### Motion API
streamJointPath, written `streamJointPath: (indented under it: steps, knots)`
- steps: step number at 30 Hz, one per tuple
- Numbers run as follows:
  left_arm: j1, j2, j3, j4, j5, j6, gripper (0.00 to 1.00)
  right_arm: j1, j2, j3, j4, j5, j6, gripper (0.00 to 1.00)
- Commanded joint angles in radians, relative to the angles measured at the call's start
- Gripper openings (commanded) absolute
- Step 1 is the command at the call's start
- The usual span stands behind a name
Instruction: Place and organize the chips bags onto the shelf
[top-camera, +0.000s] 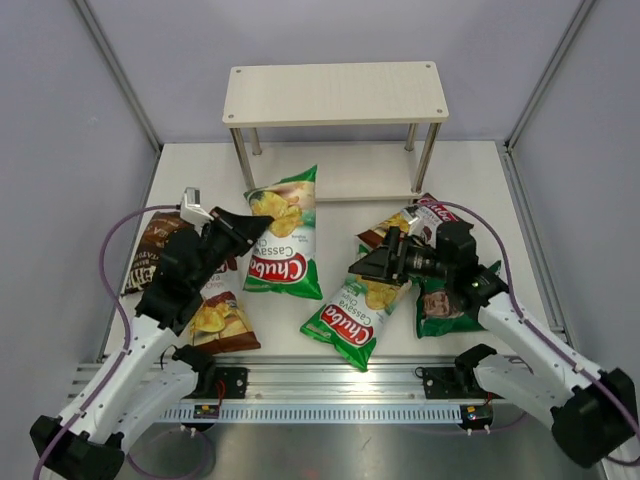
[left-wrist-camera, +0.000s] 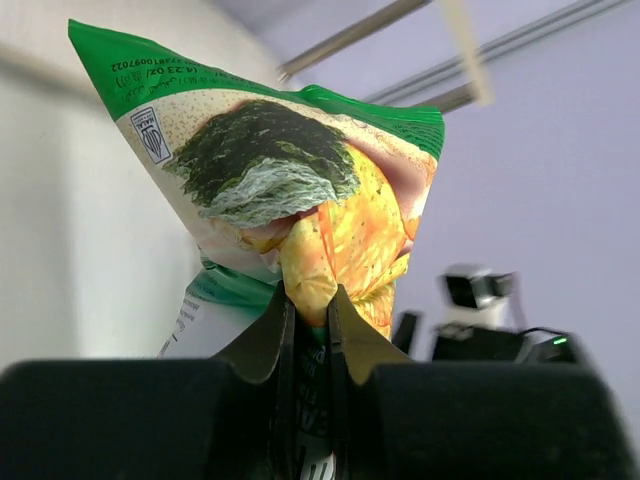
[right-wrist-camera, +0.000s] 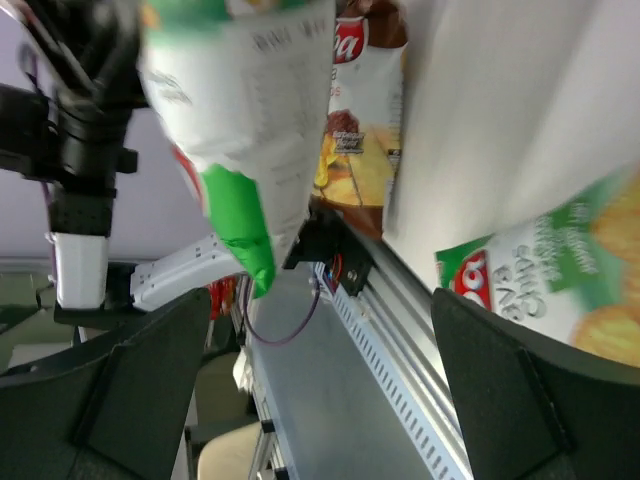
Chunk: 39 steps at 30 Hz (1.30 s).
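My left gripper (top-camera: 256, 226) is shut on the edge of a bright green Chuba bag (top-camera: 284, 232) and holds it tilted up in front of the shelf (top-camera: 335, 93). In the left wrist view the jaws (left-wrist-camera: 310, 312) pinch the bag (left-wrist-camera: 290, 170). My right gripper (top-camera: 366, 262) is open and empty over the second bright green Chuba bag (top-camera: 352, 318), seen in the right wrist view (right-wrist-camera: 545, 270). Brown-and-white bags lie at the lower left (top-camera: 222, 320) and by the right arm (top-camera: 400, 224). The dark Kettle bag (top-camera: 150, 255) lies far left. The dark green bag (top-camera: 445, 305) lies under the right arm.
The shelf's top board (top-camera: 345, 185) stands on thin silver legs at the back of the white table. Grey walls close in on both sides. The metal rail (top-camera: 330, 385) with the arm bases runs along the near edge.
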Motion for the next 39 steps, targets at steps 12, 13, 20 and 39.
streamJointPath:
  steps: [12,13,20,39]
  knots:
    - [-0.014,-0.059,0.336,0.084,-0.291,-0.33,0.0,0.579,0.232,0.149,0.655,0.6,-0.24,1.0]
    - [-0.014,-0.057,0.334,0.085,-0.297,-0.35,0.0,0.605,0.243,0.157,0.715,0.633,-0.281,0.99]
    - [-0.018,-0.062,0.287,0.129,-0.349,-0.509,0.0,0.701,0.357,0.246,0.847,0.769,-0.455,1.0]
    - [-0.087,-0.066,0.216,0.14,-0.318,-0.603,0.0,0.783,0.521,0.402,0.968,1.154,-0.636,0.99]
